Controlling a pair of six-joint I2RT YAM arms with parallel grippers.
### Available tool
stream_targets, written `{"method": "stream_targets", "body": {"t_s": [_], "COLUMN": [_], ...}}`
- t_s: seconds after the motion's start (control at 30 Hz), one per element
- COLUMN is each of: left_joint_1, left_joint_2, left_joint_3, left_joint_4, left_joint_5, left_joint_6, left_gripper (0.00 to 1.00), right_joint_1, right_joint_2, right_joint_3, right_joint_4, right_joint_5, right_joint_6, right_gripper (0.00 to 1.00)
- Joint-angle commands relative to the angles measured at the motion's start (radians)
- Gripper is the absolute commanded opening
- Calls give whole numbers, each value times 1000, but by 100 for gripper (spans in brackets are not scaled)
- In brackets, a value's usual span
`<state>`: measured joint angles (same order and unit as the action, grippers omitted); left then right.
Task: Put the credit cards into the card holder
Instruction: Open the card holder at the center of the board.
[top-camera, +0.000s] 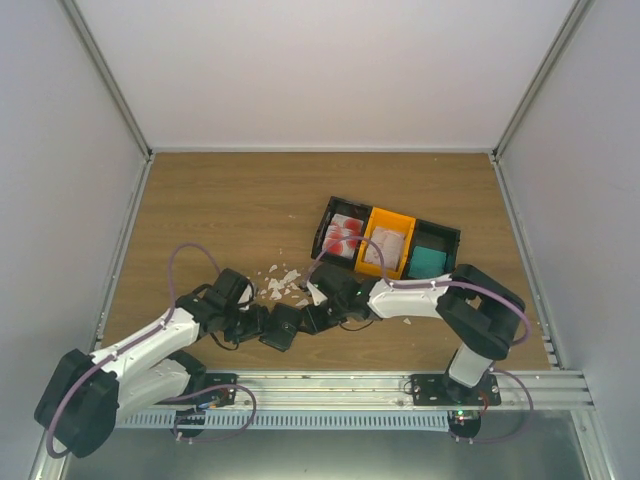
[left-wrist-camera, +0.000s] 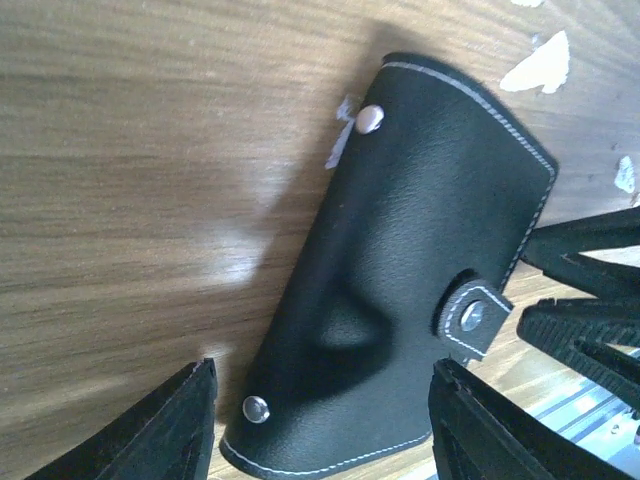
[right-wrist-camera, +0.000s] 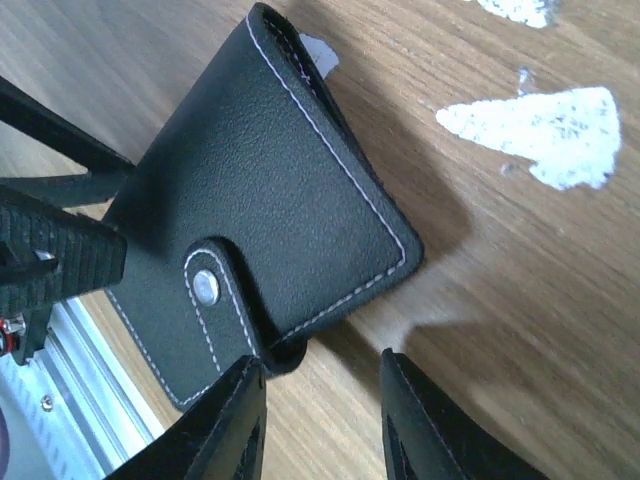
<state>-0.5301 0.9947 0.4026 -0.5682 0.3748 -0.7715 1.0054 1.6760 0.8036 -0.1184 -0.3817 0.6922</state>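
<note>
Black with pale stitching, the card holder (top-camera: 285, 328) lies folded shut on the wooden counter (top-camera: 220, 200). It is close to the near edge and a little left of the middle, and its clasp tab (left-wrist-camera: 472, 318) is snapped down. Both arms meet over it.

The left hand (left-wrist-camera: 322, 380) straddles one short end of the holder. One finger (left-wrist-camera: 165, 435) stands just beside the holder's edge, and the other (left-wrist-camera: 500, 430) sits against or over the opposite edge. I cannot tell whether they are pressing on it.

The right hand (right-wrist-camera: 320, 362) is at the long side by the clasp, facing the left hand. Its fingers are partly apart with bare wood between them. One fingertip (right-wrist-camera: 235, 410) is at the holder's rim below the clasp and the other stands clear of the holder, so nothing is clamped there.

White paper scraps (top-camera: 280, 283) are scattered on the wood just beyond the holder, toward the far edge.

The credit cards (top-camera: 343, 237) lie in a row of three bins (top-camera: 392, 213) farther back and toward the right edge of the counter. The red-and-white ones are in the left black bin, the pale ones (top-camera: 387, 247) in the orange bin and the teal ones (top-camera: 430, 263) in the right black bin.
</note>
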Motion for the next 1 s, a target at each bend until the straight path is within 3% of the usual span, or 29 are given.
{"method": "stream_targets", "body": {"t_s": [0.0, 0.3, 0.57, 0.97], "left_joint_1": [-8, -8, -7, 14], "left_joint_2": [10, 29, 14, 28], "left_joint_3": [-33, -72, -102, -83], "left_joint_4": [65, 148, 244, 305], "left_joint_5": [32, 72, 94, 82], "left_joint_6": [-15, -19, -56, -69], "left_gripper": [59, 55, 43, 11], "right_joint_1": [9, 9, 1, -22], "right_joint_2": [45, 124, 157, 84], "right_joint_3": [40, 123, 160, 134], "right_joint_4": [23, -66, -95, -89], "right_joint_5": [-10, 62, 97, 175], "right_joint_6": [4, 19, 30, 23], "right_gripper": [31, 18, 13, 19]}}
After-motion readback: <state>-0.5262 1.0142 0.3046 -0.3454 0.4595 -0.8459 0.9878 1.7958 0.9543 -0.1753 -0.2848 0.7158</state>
